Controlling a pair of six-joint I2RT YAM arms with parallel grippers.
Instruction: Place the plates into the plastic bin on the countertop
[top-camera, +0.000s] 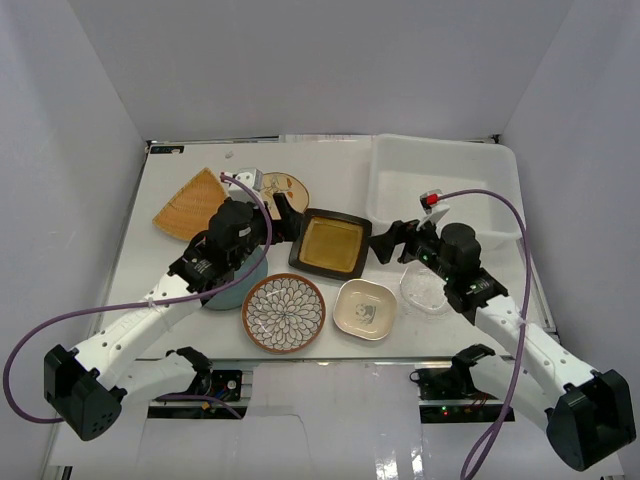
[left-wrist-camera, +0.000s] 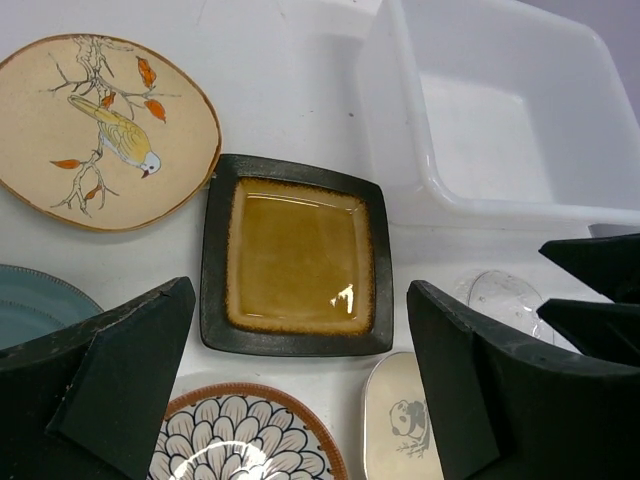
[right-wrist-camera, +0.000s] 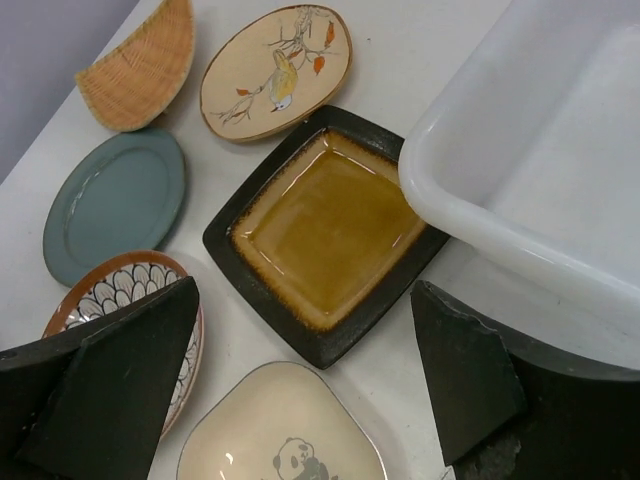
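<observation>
The plates lie on the white countertop (top-camera: 180, 265). The black square amber-centred plate (top-camera: 330, 243) is in the middle, left of the empty plastic bin (top-camera: 445, 185). The wooden fan plate (top-camera: 190, 205) and bird plate (top-camera: 285, 188) lie at the back. The petal plate (top-camera: 284, 313), cream rounded-square plate (top-camera: 365, 309) and clear glass plate (top-camera: 425, 290) lie in front. The teal plate (top-camera: 238, 290) is mostly hidden under my left arm. My left gripper (top-camera: 288, 222) is open above the black plate's left edge (left-wrist-camera: 295, 255). My right gripper (top-camera: 385, 243) is open at its right edge (right-wrist-camera: 325, 225).
The bin's near wall (right-wrist-camera: 540, 150) stands close to my right gripper's right finger. The right gripper's fingers (left-wrist-camera: 600, 290) show in the left wrist view, facing the left one across the black plate. Grey walls enclose the table.
</observation>
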